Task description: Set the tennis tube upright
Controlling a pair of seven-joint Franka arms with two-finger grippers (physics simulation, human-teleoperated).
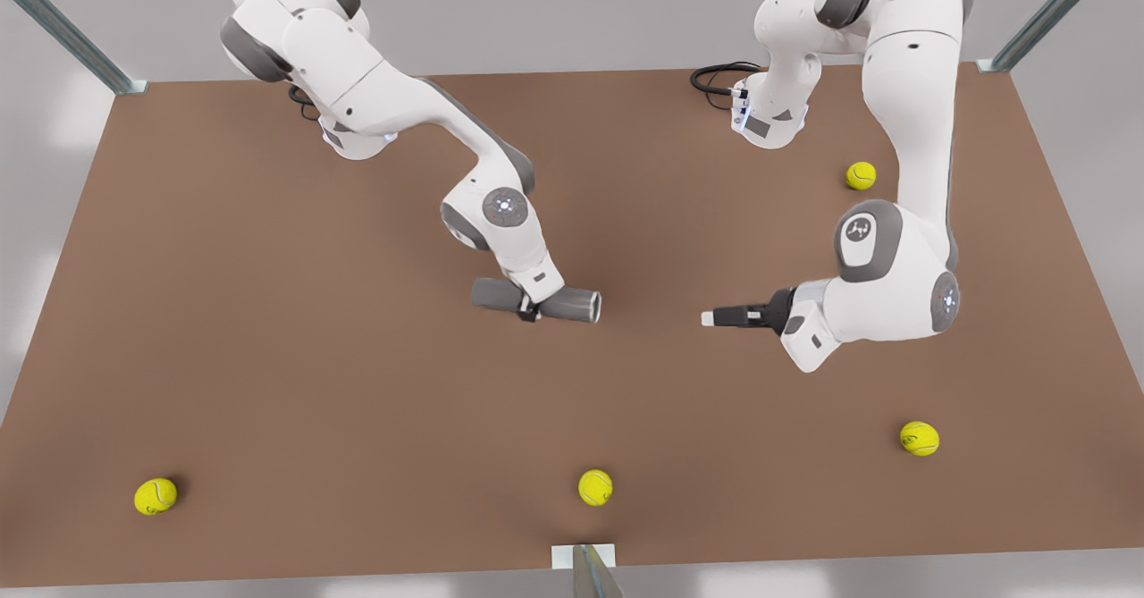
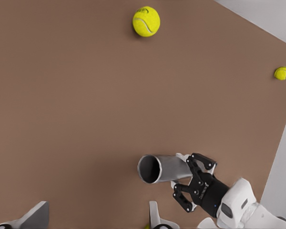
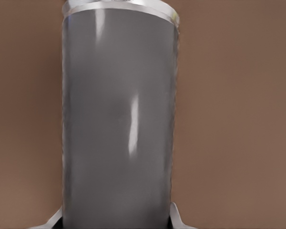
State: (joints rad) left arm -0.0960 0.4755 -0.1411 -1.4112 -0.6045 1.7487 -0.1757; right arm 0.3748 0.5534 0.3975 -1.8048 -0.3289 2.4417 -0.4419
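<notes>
The tennis tube (image 1: pixel 576 305), a grey cylinder, lies level near the middle of the brown table (image 1: pixel 268 357). Its open end (image 2: pixel 150 169) points to the front view's right. My right gripper (image 1: pixel 529 307), on the arm at the front view's left, is shut on the tube's middle. The right wrist view has the tube (image 3: pixel 119 119) running between the fingers, with its lighter rim at the far end. My left gripper (image 1: pixel 715 317) hovers a short way off the tube's open end, level with it and pointing at it. Its fingertips (image 2: pixel 38 217) stand wide apart with nothing between them.
Several yellow tennis balls lie on the table: one at the back right (image 1: pixel 861 175), one at the front right (image 1: pixel 920 438), one at the front middle (image 1: pixel 595 487) and one at the front left (image 1: pixel 155 496). A small bracket (image 1: pixel 585 562) sits at the front edge.
</notes>
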